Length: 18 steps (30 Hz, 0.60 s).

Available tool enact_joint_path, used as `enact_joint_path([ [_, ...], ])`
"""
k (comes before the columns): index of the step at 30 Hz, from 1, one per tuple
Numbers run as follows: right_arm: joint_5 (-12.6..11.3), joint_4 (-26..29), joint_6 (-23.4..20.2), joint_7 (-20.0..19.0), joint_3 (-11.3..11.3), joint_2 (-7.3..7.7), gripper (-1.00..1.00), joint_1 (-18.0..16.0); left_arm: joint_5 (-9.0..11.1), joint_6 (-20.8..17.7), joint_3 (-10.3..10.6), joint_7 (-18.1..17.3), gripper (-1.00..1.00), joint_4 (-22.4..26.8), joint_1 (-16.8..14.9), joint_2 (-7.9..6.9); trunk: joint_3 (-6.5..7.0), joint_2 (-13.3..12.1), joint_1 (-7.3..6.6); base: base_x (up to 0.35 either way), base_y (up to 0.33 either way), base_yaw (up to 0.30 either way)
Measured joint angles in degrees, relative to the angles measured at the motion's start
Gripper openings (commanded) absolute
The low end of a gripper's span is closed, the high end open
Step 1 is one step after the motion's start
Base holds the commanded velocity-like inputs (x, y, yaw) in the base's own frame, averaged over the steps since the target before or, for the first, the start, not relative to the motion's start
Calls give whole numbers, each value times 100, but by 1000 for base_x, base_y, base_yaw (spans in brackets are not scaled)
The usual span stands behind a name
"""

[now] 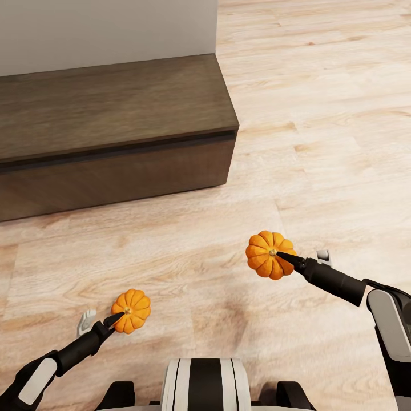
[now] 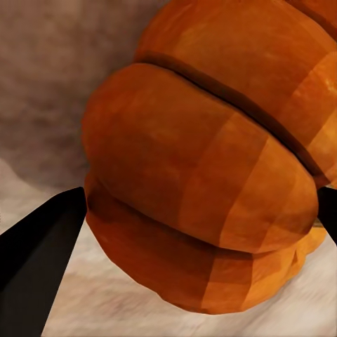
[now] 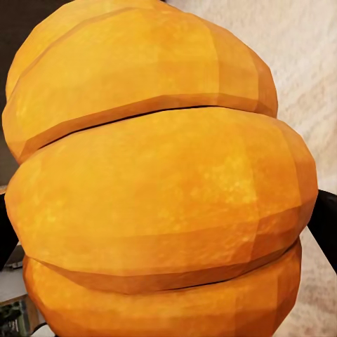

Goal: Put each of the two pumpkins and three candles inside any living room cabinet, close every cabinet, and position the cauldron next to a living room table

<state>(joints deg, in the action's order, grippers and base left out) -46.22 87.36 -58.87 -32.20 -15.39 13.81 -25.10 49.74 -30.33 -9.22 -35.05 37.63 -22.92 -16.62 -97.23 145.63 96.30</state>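
Each gripper holds one small orange ribbed pumpkin above the wooden floor. My left gripper (image 1: 121,315) is shut on the left pumpkin (image 1: 132,310) at the lower left of the head view; its ribs (image 2: 203,175) sit between the dark fingertips (image 2: 35,260) in the left wrist view. Over at centre right my right gripper (image 1: 281,256) is shut on the right pumpkin (image 1: 269,254), seen close up (image 3: 161,189) in the right wrist view. The long, low dark-brown cabinet (image 1: 114,137) stands against the wall ahead and to the left, its front shut. Candles, cauldron and table are out of view.
A pale wall (image 1: 103,31) rises behind the cabinet. Light wooden floor (image 1: 319,114) stretches open to the right of the cabinet and between it and my base (image 1: 205,385).
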Motion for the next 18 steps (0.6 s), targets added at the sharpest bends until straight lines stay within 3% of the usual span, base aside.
enact_joint_path([
  [9,1,-9,0,0,0,-1,-100,0,4,-4,4,-9,-100,0,0,-8,0,0,0,0,0,0],
  [18,-9,-9,-1,-3,0,-1,-100,0,16,-22,21,-26,-100,1,0,-17,199,-12,-23,0,0,0],
])
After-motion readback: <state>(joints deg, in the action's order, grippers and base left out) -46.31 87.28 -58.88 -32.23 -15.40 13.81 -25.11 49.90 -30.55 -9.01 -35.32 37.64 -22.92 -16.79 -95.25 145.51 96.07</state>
